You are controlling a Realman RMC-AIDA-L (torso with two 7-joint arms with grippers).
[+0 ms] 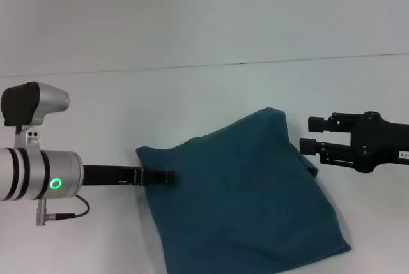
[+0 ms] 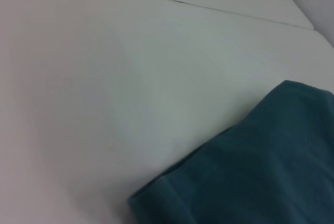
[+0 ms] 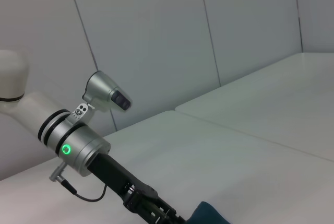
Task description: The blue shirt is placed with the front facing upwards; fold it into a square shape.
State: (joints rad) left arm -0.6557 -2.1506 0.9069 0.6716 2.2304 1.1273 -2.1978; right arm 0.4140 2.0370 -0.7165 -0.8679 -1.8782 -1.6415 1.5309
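Folded blue shirt lies on white desk, near front edge. Left gripper touches shirt's left edge, open or closed can't tell. Right gripper open, just off its right side.

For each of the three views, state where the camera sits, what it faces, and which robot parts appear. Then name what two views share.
Head view: above, facing down at the folded blue shirt on the white table; left tool and right tool show.
Left wrist view: low over table, shirt corner; no robot parts.
Right wrist view: faces the left arm and wall.
All share the shirt.
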